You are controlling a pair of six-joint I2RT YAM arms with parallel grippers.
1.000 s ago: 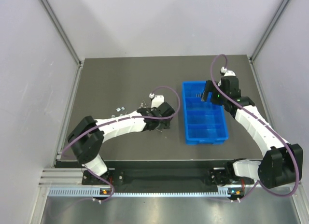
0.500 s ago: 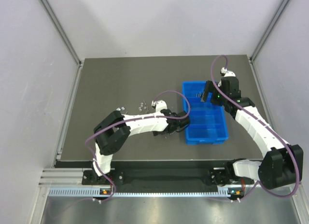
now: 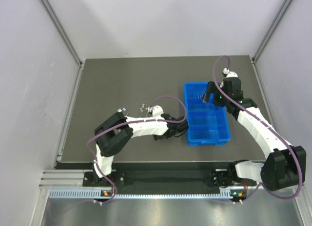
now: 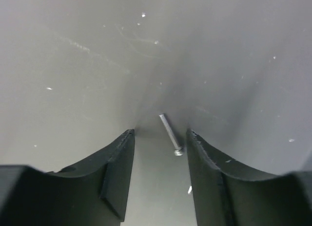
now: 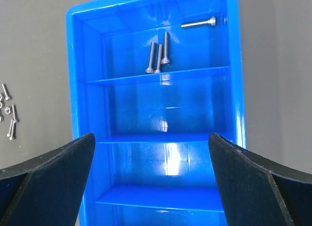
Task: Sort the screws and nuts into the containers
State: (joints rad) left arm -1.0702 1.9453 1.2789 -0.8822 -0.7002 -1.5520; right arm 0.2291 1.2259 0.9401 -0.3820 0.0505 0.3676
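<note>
We see the left arm point(image 3: 141, 123) stretched low across the worktop point(image 3: 112, 84), and the left tool point(image 4: 161, 138) is spread around one screw point(image 4: 170, 134) near the blue tray point(image 5: 73, 89). The right arm point(image 3: 253, 121) reaches over the tray, with the right tool point(image 5: 151, 138) also spread, above four screws point(image 5: 158, 55) in the far end compartment.

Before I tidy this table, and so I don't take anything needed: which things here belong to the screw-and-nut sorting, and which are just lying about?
Belongs to the job:
blue tray
screws in its end compartment
screw between the left gripper's open fingers
loose screws and nuts left of the tray

Just lying about:
nothing I can make out; the purple cables are rig wiring
</note>
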